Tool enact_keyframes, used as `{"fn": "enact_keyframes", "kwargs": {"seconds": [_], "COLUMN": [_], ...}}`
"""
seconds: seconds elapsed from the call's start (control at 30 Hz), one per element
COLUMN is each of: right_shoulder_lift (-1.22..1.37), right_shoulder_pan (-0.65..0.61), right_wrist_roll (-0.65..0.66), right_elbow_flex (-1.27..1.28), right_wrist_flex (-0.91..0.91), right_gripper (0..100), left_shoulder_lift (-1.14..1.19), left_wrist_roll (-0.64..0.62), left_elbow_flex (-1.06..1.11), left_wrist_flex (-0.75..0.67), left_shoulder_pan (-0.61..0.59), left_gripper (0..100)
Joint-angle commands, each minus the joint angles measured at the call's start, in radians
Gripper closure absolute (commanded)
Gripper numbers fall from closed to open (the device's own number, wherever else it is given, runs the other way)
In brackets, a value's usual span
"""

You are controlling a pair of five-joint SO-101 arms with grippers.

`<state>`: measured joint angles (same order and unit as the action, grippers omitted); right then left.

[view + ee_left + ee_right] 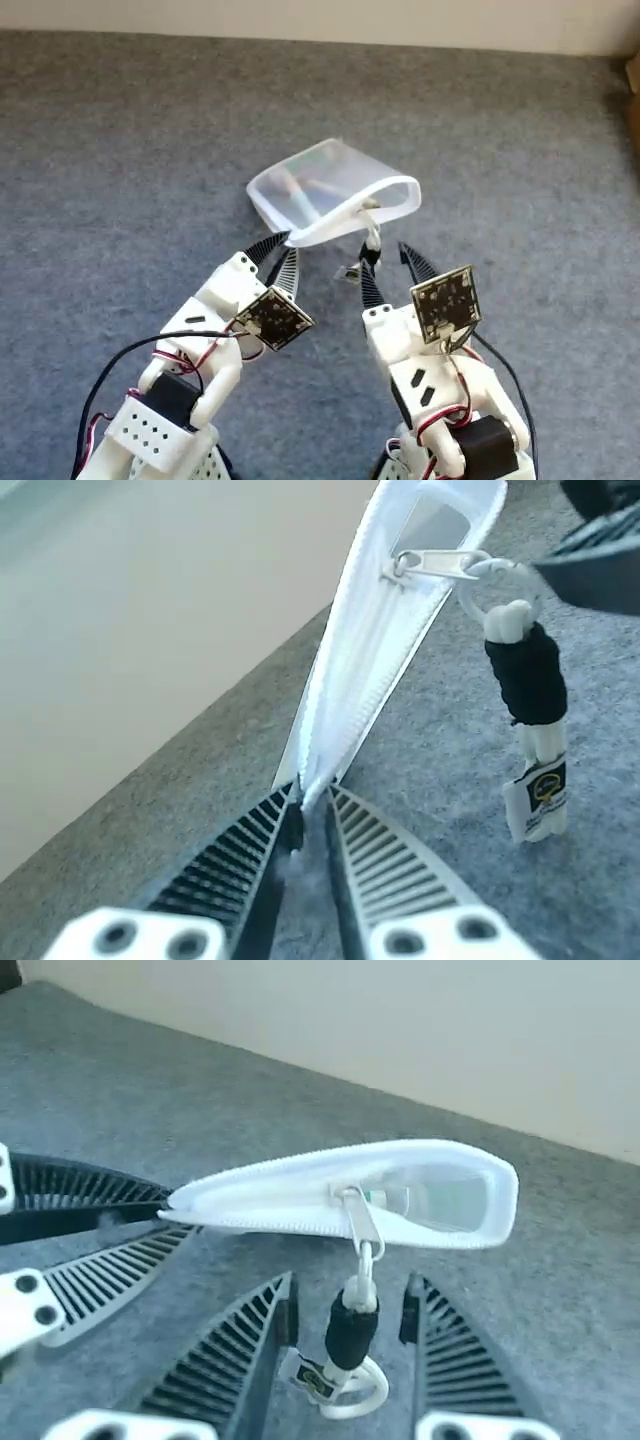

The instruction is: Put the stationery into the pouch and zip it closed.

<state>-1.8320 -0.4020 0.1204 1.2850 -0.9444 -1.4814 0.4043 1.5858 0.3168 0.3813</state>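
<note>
**A:** Where are the edges, and how much room is there?

**B:** The grey bench [120, 150] runs to a pale wall [300, 20] along the far side. The pouch [320, 190] sits about mid-scene, just beyond both arms, with bare surface to its left, to its right and on its far side.

**A:** And near it?

**B:** Tighter. Both arms crowd the near side, one at each end of the zip edge [270, 1195], which faces them.

**A:** The left jaws?

**B:** Clenched on the left end of that white zip edge, pinching the fabric at their tips.

**A:** The right jaws?

**B:** Released. They stand apart on either side of the black-wrapped pull cord [350, 1330], which hangs from the slider [355, 1215]. I see no contact with it.

**A:** What about the zip?

**B:** It is shut from the left end to the slider. To the right of the slider the mouth [450, 1198] gapes.

**A:** Anything inside?

**B:** Yes, the stationery [300, 195] shows as coloured shapes through the clear wall, and there is a bit of green at the opening. I cannot tell which items they are.
</note>
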Motion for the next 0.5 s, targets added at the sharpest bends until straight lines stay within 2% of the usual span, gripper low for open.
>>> {"fn": "enact_keyframes", "kwargs": {"seconds": [0.0, 0.1, 0.27, 0.43, 0.47], "right_shoulder_lift": [-0.007, -0.007, -0.007, -0.007, -0.007], "right_shoulder_pan": [-0.016, -0.016, -0.016, -0.015, -0.015], "right_wrist_roll": [-0.006, -0.003, 0.118, 0.199, 0.221], "right_elbow_flex": [0.062, 0.160, 0.228, 0.228, 0.228], "right_wrist_flex": [0.137, 0.255, 0.314, 0.317, 0.317], "right_gripper": [83.6, 83.6, 84.9, 99.3, 99.5], "left_shoulder_lift": [-0.031, -0.039, -0.039, -0.039, -0.039], "left_wrist_roll": [0.002, 0.002, 0.002, 0.002, 0.002], "left_elbow_flex": [-0.016, -0.004, -0.002, -0.001, -0.001], "left_wrist_flex": [0.000, 0.000, 0.000, 0.000, 0.000], "left_shoulder_pan": [-0.015, -0.015, -0.015, -0.015, -0.015], "left_gripper": [99, 99, 99, 99, 99]}}
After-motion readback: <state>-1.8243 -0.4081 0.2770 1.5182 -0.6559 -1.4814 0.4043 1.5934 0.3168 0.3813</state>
